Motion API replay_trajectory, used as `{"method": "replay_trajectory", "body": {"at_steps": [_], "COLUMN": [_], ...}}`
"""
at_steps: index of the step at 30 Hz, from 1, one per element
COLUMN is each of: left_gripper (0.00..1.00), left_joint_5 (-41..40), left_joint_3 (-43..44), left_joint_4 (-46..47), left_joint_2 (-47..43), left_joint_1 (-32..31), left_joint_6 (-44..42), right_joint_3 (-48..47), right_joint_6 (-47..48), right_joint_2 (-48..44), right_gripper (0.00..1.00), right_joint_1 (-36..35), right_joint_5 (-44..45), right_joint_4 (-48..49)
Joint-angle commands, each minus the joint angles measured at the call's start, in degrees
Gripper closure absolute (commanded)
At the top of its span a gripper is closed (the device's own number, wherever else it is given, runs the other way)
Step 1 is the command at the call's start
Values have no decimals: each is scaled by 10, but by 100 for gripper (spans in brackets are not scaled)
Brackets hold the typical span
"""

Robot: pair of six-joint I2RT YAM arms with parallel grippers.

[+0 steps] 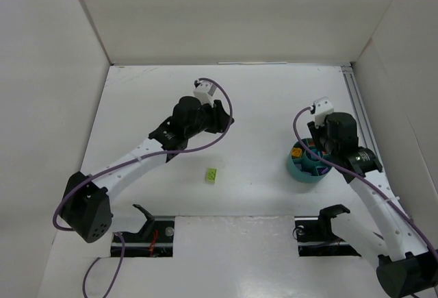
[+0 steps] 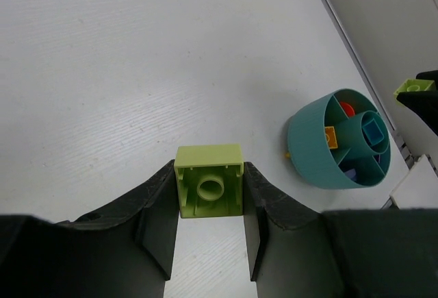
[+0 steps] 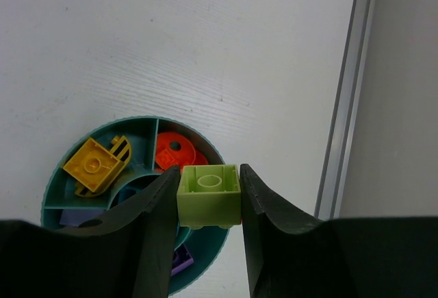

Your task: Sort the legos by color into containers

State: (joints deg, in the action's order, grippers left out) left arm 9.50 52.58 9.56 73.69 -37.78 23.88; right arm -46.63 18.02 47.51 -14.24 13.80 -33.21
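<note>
The right gripper [image 3: 209, 172] is clamped on a lime green brick [image 3: 209, 196] and hangs over the teal bowl [image 3: 49, 192], which sits on the right of the table [image 1: 260, 106]. The left gripper [image 2: 209, 171] is clamped on a second green brick [image 2: 209, 192], hollow side to the camera, over bare table well left of the bowl. A third green brick [image 1: 211, 175] lies loose between the arms, toward the near edge.

The step in hand looks like dropping the right brick into its wedge. The wedges in view hold a yellow piece [image 3: 92, 164], red pieces and purple pieces [image 3: 179, 262]. No green shows, and the held brick hides the spot straight beneath it. The next move calls for centring over a wedge free of other colours, then parting the fingers.

A metal rail [image 3: 345, 106] runs close on the right. With one small bowl, the left arm likely has to wait its turn.
</note>
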Motion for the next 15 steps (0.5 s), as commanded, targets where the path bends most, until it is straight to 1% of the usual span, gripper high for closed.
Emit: {"method": "replay_trajectory", "body": {"at_steps": [1, 7, 10, 14, 15], "left_gripper": [100, 100, 100, 100, 100], "left_joint_5": [-30, -30, -24, -12, -12], "left_joint_3": [50, 103, 119, 131, 137], "left_joint_4": [-25, -62, -67, -73, -81], "left_joint_2": [7, 58, 73, 87, 93], "left_joint_1": [-2, -2, -2, -13, -13], "left_joint_6": [9, 20, 25, 36, 42], "right_joint_3": [0, -5, -17, -17, -17], "right_joint_6": [-16, -37, -42, -36, -36], "right_joint_2": [-1, 26, 18, -5, -5], "right_gripper": [83, 83, 83, 83, 83], "right_joint_1": [4, 14, 14, 14, 14], "right_joint_5": [32, 50, 33, -39, -87], "right_joint_4": [-9, -28, -54, -68, -74]}}
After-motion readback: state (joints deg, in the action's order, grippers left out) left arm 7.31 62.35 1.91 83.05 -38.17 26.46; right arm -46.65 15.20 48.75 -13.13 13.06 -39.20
